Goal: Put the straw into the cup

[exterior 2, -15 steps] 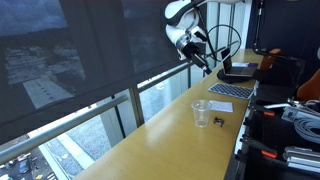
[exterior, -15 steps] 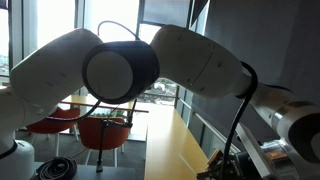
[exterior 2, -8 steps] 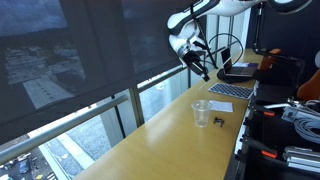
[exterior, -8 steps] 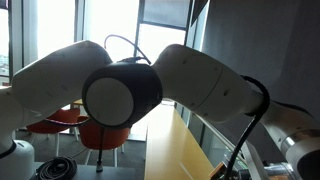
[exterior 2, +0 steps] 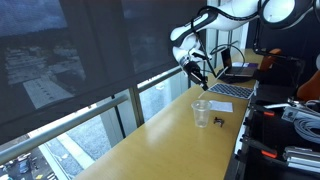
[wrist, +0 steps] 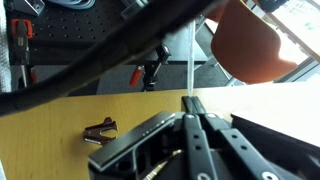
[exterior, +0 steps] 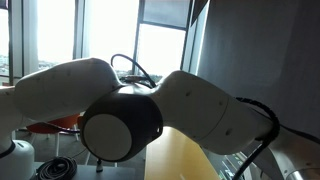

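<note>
Black metal fingers (wrist: 183,135) are pressed together at their tips, pinching the lower end of a thin white straw (wrist: 190,62). In the wrist view the straw runs straight out from the fingertips, a smooth, narrow tube. In an exterior view the fingers (exterior 2: 200,76) hang in the air over the far part of the surface, clear of everything on it. The straw shows as a thin white line there.

The surface (exterior 2: 160,130) is a long, narrow counter of pale yellow wood, smooth and flat. One long edge runs along the window rail and the other along a row of dark equipment. Its near stretch lies open.

The cup (exterior 2: 201,113) is clear plastic, round, upright and open at the top. It stands on the wood below the fingers and nearer the camera, apart from them, towards the equipment-side edge. A small dark reddish-brown staple remover (exterior 2: 219,121) lies just beside it, closer to that edge. The wrist view shows the staple remover (wrist: 100,130) flat on the wood.

Past the fingers sit a flat keyboard (exterior 2: 230,90) and a laptop (exterior 2: 237,72). An orange chair (wrist: 245,40) shows beyond the surface edge. The white, rounded arm (exterior: 120,125) fills most of an exterior view.
</note>
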Robot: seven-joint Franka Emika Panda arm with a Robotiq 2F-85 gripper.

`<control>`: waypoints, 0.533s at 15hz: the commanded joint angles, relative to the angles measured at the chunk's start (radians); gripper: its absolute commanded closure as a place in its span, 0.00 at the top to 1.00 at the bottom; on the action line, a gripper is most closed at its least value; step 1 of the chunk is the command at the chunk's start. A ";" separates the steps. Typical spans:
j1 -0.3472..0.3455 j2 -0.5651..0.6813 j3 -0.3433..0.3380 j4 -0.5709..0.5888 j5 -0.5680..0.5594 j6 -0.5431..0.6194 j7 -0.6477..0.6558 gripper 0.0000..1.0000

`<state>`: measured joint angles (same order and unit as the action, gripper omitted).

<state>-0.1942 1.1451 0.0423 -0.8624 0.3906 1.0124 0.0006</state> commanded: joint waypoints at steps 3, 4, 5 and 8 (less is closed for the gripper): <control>-0.030 0.070 0.023 0.093 0.072 -0.052 0.087 0.00; -0.032 0.075 0.023 0.095 0.076 -0.049 0.097 0.00; -0.029 0.070 0.014 0.083 0.081 -0.042 0.104 0.00; -0.031 0.065 0.015 0.060 0.089 -0.037 0.117 0.00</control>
<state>-0.2113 1.1937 0.0455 -0.8252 0.4445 1.0041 0.0749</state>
